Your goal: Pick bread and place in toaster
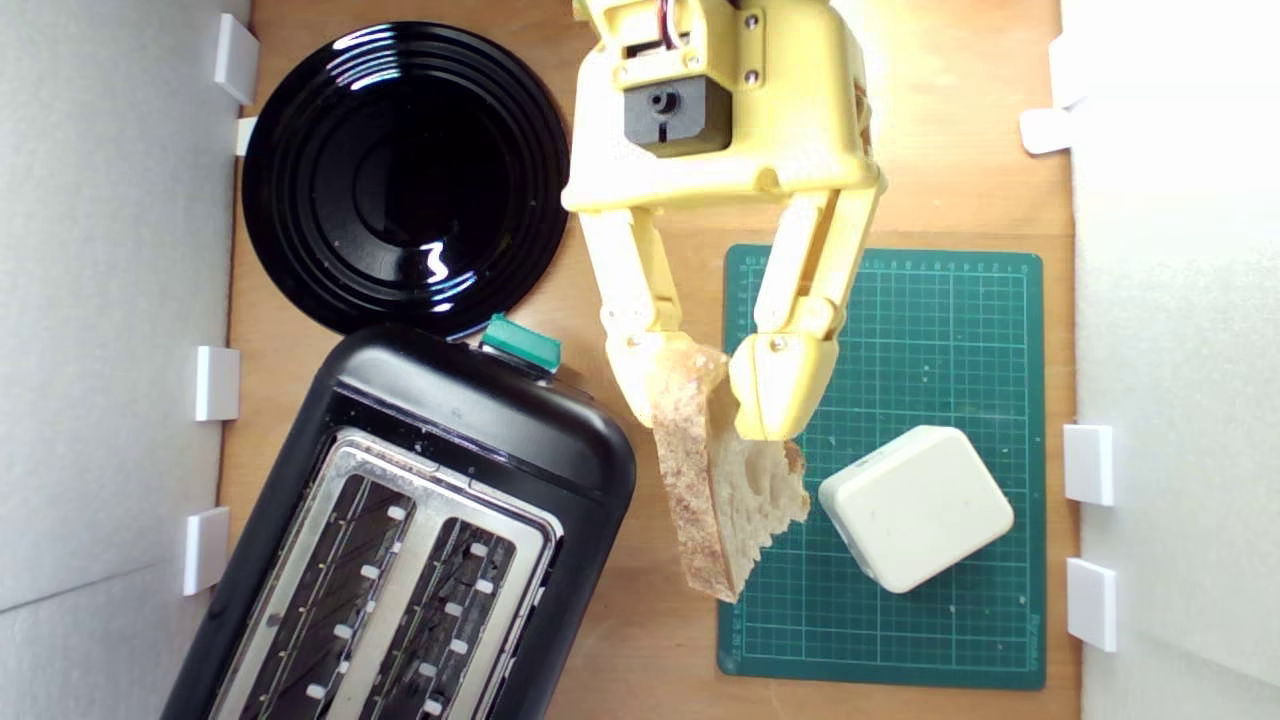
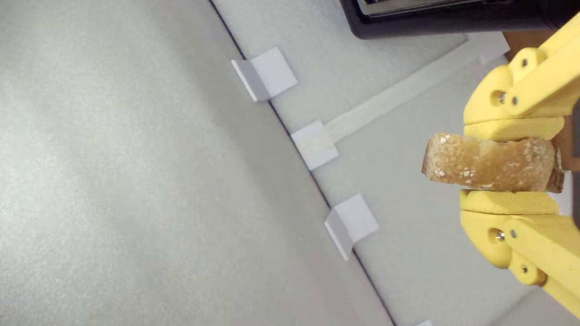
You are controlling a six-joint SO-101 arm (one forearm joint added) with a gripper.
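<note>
A wooden bench [image 1: 930, 200], walled by pale grey foam panels [image 1: 110, 300] on the exterior view's left and right edges and pinned by small white brackets [image 1: 217, 383], carries the scene. The toaster [image 1: 400, 540], glossy black with a silver two-slot top plate, sits angled at the bench's lower corner on the exterior view's left, both slots empty and unobstructed from above, its teal lever knob [image 1: 520, 343] pointing toward a round black plate [image 1: 405, 180] that touches or nearly touches it at the upper corner on that side. A green cutting mat [image 1: 950, 300], printed with a grid and ruler numbers too small to read, lies toward the exterior view's right edge; a cream-white rounded block [image 1: 915, 507] rests on it. The yellow end effector [image 1: 705, 400] is clamped narrow on the bread [image 1: 725, 490], which hangs over the mat's near edge and the bare wood strip between mat and toaster, just beside the block, crust toward the toaster. Only the wrist view shows the grip end-on: both fingers [image 2: 507, 129] pressed flat against the bread's [image 2: 489, 163] faces, with a foam wall behind and a corner of the toaster [image 2: 444, 22].
</note>
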